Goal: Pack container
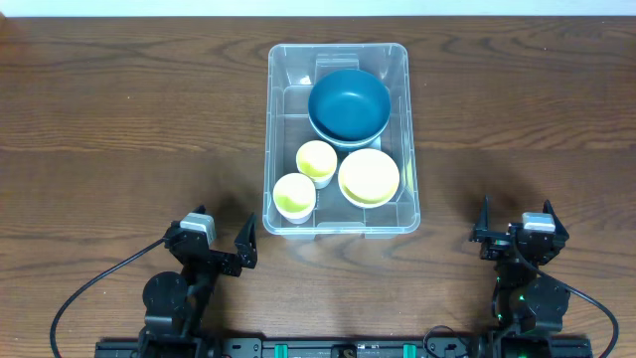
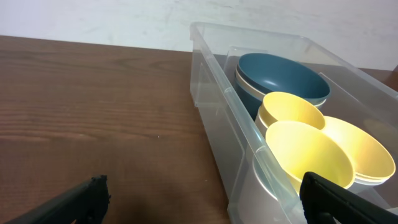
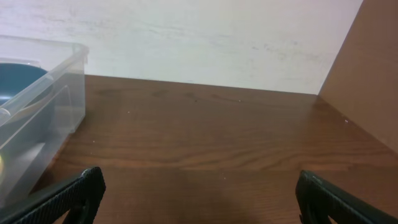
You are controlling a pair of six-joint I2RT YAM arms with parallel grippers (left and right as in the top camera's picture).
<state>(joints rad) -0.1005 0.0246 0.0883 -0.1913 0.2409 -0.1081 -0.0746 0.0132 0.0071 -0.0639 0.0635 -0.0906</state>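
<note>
Overhead call: left has the shorter reach

We see the large clear plastic rectangular container (image 1: 270, 149) on the brown wooden table (image 1: 119, 119), long axis running away from us. It lies ahead-right of our left tool (image 1: 221, 237), ahead-left of our right tool (image 1: 517, 231); both gape wide, empty. Left looks nearer.

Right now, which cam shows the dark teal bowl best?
Overhead: the teal bowl is fully visible at the far end of the container. Left wrist sees it obliquely, partly behind the yellow bowls. Right wrist catches only a sliver at its left edge.
</note>
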